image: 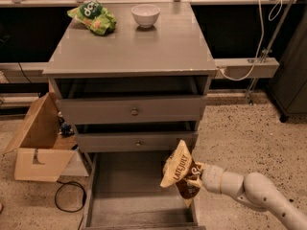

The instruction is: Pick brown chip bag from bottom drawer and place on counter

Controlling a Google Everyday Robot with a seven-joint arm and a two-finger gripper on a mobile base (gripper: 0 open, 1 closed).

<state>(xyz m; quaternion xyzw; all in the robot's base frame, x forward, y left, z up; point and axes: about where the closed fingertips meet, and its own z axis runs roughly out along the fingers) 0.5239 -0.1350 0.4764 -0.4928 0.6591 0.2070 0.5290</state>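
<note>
The brown chip bag (180,172), dark brown with a tan end and "LATE JULY" print, hangs upright over the right edge of the open bottom drawer (129,195). My gripper (195,176) is shut on the bag's right side, reaching in from the lower right on the white arm (254,195). The bag is lifted off the drawer's bare grey floor. The counter (139,47) is the flat grey top of the cabinet, well above the gripper.
A green chip bag (92,16) and a white bowl (146,14) sit at the counter's back. Two knobbed drawers (134,111) are above the open one. A cardboard box (38,147) and black cable (67,195) lie on the floor at left.
</note>
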